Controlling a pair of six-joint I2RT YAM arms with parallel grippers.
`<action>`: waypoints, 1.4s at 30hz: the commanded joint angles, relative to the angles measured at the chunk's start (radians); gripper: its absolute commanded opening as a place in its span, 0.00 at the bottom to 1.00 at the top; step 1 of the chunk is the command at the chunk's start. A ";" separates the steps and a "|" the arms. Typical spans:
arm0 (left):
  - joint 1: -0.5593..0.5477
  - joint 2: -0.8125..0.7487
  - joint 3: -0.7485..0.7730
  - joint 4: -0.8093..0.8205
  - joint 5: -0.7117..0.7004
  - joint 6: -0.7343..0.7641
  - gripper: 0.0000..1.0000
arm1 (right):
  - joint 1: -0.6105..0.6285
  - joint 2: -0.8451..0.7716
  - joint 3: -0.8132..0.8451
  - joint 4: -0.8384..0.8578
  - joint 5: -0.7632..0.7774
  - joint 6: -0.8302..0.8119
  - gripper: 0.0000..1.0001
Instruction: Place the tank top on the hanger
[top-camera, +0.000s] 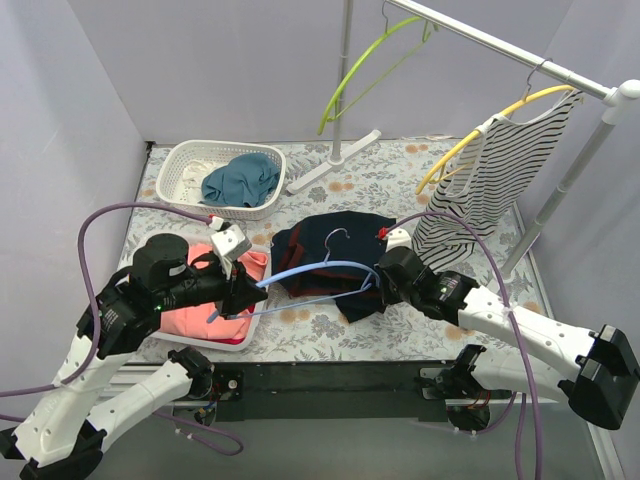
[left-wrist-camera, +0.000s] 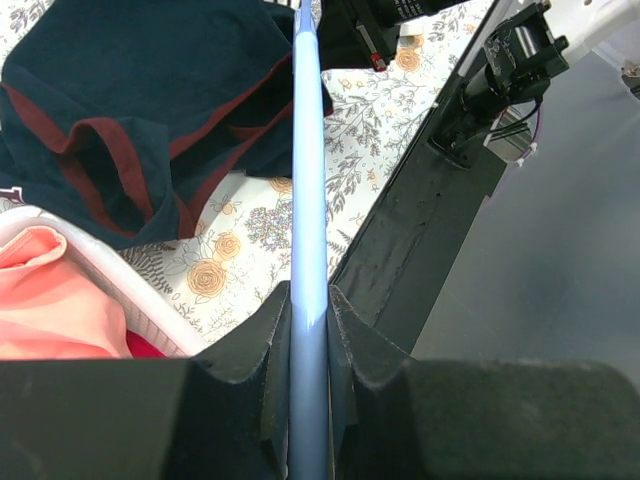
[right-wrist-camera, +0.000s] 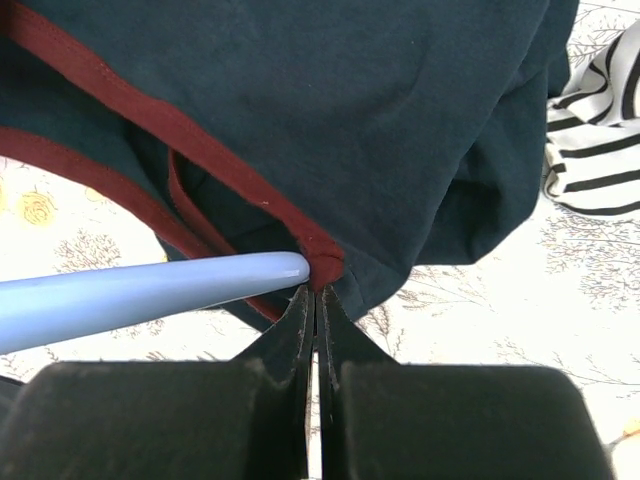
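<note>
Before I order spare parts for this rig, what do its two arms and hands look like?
The left arm and right arm have white links and black joints, each trailing a lilac cable. A green light glows on the left. The left hand and right hand are matte black with wedge-shaped fingers.

Both YAMs have the same look: the left arm (top-camera: 95, 375) and right arm (top-camera: 530, 335) are glossy white link shells broken up by chunky black joint housings. A lilac cable (top-camera: 85, 250) loops off the left one, and a matching cable (top-camera: 520, 430) hangs off the right, down by the near edge of the table (top-camera: 400, 165). There's a tiny green light (top-camera: 160, 293) on the left's black motor, plus a white camera block (top-camera: 231, 241) at its wrist. The left gripper (left-wrist-camera: 309, 300) and right gripper (right-wrist-camera: 316, 300) have matte black, wedge-shaped fingers (left-wrist-camera: 265, 340) with a slightly grainy finish.
</note>
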 joint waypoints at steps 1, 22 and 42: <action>-0.001 -0.004 0.019 0.055 -0.012 0.020 0.00 | -0.001 -0.036 0.069 -0.028 0.024 -0.031 0.01; -0.003 0.065 -0.005 0.084 0.111 0.261 0.00 | -0.001 -0.089 0.136 -0.119 0.131 -0.096 0.01; -0.001 0.068 -0.137 0.352 0.137 0.226 0.00 | 0.005 -0.050 0.320 -0.070 -0.093 -0.200 0.01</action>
